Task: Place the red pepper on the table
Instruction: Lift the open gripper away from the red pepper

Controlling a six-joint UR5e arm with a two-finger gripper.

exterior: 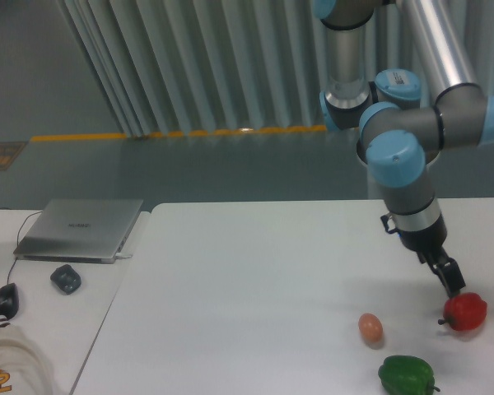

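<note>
I see the red pepper (465, 311) resting on the table (247, 288) near its right edge; my gripper (454, 285) is well above it; jaw state, I cannot tell.
</note>
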